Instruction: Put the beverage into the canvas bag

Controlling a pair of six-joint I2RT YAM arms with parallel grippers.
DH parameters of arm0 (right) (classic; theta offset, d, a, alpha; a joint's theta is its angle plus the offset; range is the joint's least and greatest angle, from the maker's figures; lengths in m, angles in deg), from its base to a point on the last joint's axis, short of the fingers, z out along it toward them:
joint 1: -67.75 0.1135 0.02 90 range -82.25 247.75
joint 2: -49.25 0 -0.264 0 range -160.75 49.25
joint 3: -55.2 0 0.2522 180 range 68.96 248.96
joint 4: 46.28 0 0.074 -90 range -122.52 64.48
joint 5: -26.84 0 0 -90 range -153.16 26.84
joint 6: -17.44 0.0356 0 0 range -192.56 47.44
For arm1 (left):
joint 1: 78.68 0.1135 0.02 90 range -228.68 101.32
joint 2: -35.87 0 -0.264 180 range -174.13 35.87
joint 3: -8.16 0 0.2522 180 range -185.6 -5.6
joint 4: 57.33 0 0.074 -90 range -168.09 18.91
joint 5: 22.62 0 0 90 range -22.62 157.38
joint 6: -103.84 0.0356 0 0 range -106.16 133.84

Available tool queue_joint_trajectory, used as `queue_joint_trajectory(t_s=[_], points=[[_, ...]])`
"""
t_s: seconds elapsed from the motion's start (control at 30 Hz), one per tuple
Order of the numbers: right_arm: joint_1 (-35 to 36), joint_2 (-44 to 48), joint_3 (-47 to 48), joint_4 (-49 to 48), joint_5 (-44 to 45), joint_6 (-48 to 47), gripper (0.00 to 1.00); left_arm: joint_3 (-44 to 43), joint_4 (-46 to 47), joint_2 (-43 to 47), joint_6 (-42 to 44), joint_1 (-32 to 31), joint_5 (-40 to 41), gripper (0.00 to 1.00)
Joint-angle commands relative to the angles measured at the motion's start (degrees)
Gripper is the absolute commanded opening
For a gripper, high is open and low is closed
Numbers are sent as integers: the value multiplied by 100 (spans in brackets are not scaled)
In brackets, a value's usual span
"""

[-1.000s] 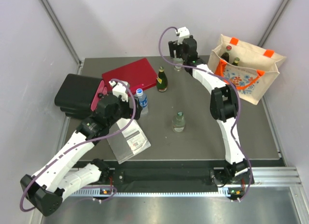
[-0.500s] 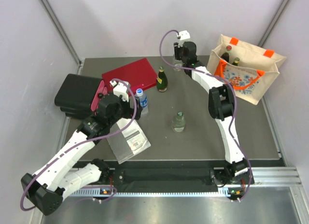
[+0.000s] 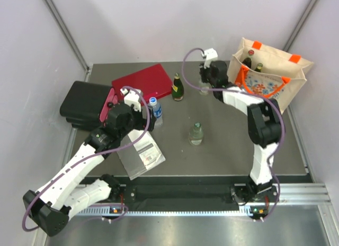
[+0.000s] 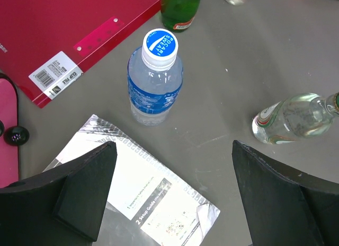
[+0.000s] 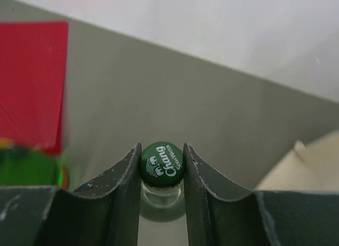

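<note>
Two fingers of our right gripper point(image 5: 162, 153) pinch the clear glass bottle point(image 5: 162, 172) at its green cap, a hold that should keep it upright for the carry into the canvas bag point(image 3: 265, 89) nearby, while our left gripper point(image 4: 174, 150) hovers spread wide over the water bottle point(image 4: 156, 79).

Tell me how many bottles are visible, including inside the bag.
6. Green bottle beside the red folder; plastic water bottle near it; clear bottle mid-table; Chang-capped bottle between the right fingers; two bottles in the canvas bag, where more may be hidden.
</note>
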Motion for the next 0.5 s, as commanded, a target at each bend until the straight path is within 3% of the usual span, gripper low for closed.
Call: queue_joint_trajectory(t_s=[0.0, 0.2, 0.47], points=[[27, 1579, -1328, -684, 295, -125, 0, -10, 248, 97, 16, -28, 1, 94], [36, 3126, -2957, -852, 497, -2, 0, -19, 257, 97, -19, -45, -131, 94], [27, 4322, -3566, -299, 664, 60, 0, -10, 266, 184, -28, -54, -157, 94]])
